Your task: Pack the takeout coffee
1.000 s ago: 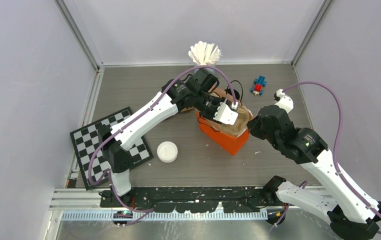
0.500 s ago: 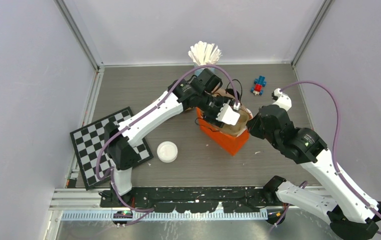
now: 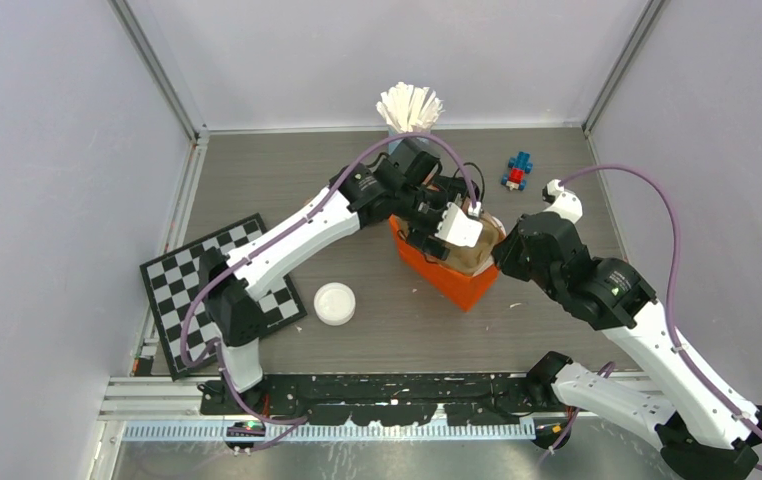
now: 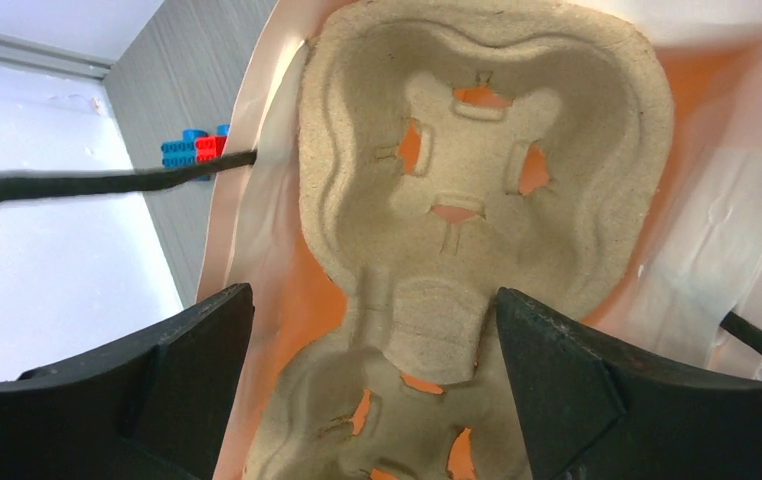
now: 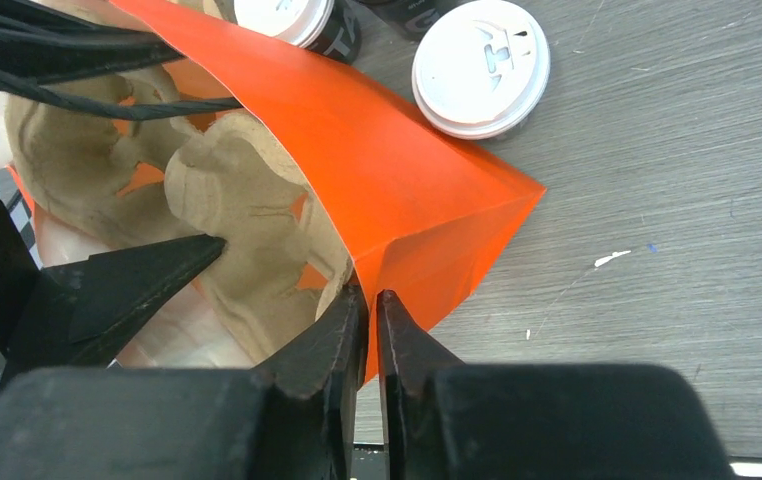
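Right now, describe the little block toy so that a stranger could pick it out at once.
Start at the orange paper bag in the middle of the grey table, then look past it towards the back wall on the right arm's side. The block toy sits there alone on the tabletop. It is the only red-and-blue thing, unlike the white stirrers farther along the back edge.

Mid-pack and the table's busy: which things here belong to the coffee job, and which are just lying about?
Job: lidded coffee cups, orange bag, pulp cup carrier, round white lid or cup.
Lying about: checkerboard, toy blocks, white stirrers.
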Robot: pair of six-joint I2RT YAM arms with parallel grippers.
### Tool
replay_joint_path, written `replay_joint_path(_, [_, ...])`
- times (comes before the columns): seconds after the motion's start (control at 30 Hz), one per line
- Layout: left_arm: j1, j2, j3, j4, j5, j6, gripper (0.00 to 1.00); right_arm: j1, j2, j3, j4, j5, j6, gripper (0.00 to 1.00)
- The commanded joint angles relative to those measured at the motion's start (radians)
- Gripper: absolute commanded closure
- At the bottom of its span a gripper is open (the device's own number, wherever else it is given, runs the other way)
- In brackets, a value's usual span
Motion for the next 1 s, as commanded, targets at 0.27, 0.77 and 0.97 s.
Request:
replay_joint_path(0.27, [-0.009,-0.123,-0.096,0.179,-0.022,-0.089,0.00,0.002,-0.018,0.008,-0.016,-0.015,0.003,0.99])
replay_joint_path(0.77, [-0.008,-0.154,-0.033,0.095,0.090,-0.279,0.00,0.002,-0.061,0.057,-0.067,-0.096,0.046,1.00])
replay_joint_path(0.97, [-0.008,-0.181,0.005,0.071,0.143,-0.473,0.00,0.002,-0.115,0.035,-0.092,-0.182,0.105,1.00])
